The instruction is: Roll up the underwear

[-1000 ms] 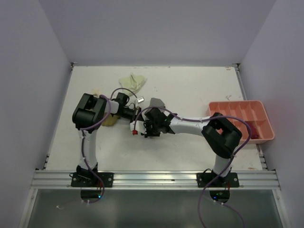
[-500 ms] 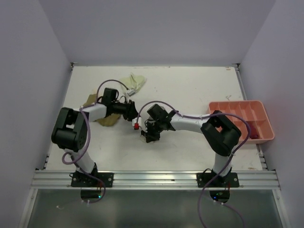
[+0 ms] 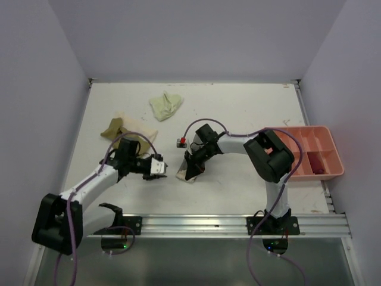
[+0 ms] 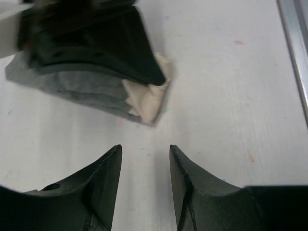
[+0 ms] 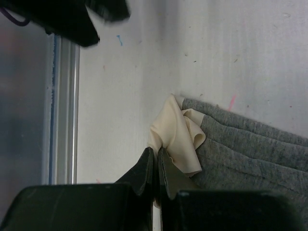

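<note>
A folded grey underwear (image 5: 250,149) lies flat on the white table with its cream part (image 5: 175,134) bunched at its corner. My right gripper (image 5: 156,155) is shut on the edge of the cream part; from above, this gripper (image 3: 195,167) covers most of the bundle (image 3: 190,176). My left gripper (image 4: 144,151) is open and holds nothing, a short way from the cream corner (image 4: 149,98) of the grey stack (image 4: 77,89). In the top view it (image 3: 159,169) sits left of the bundle. A pale yellow-green garment (image 3: 165,105) and an olive-tan one (image 3: 115,128) lie farther back.
A salmon-pink compartment tray (image 3: 309,140) stands at the right edge with a dark red item (image 3: 322,170) in a near compartment. The metal rail (image 3: 196,223) runs along the near edge, close to both grippers; it also shows in the right wrist view (image 5: 62,106).
My left gripper opened, let go and drew back toward the near left. My right gripper slid toward the near edge with the cloth.
</note>
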Controlling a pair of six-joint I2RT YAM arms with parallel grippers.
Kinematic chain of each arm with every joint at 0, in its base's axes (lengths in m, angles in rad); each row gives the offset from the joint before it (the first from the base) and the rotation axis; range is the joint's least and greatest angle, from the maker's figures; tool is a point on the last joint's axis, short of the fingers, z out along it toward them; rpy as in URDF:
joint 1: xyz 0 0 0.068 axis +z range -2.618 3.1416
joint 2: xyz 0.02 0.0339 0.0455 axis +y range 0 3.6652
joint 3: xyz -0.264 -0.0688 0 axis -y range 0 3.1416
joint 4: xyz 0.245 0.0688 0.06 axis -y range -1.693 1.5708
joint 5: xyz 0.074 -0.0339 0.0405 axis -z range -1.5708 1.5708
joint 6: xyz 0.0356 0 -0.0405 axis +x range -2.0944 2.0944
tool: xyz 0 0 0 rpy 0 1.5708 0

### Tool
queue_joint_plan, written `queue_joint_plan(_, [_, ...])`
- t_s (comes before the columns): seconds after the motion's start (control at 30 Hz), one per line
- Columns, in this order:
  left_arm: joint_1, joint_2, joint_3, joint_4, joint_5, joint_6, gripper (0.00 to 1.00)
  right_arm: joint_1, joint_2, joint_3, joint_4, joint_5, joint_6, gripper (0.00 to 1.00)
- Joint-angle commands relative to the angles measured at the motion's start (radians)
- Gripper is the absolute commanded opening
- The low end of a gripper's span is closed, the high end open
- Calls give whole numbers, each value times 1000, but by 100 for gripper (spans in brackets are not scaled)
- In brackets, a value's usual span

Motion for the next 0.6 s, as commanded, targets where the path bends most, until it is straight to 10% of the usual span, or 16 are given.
queue_joint_plan(0.0, [-169, -134, -144, 139, -121, 241, 48, 5, 49, 17, -56, -46, -7, 0])
queue_joint_plan(0.57, [-429, 113, -106, 422, -297, 203, 50, -25, 91, 52, -199, -114, -156, 0])
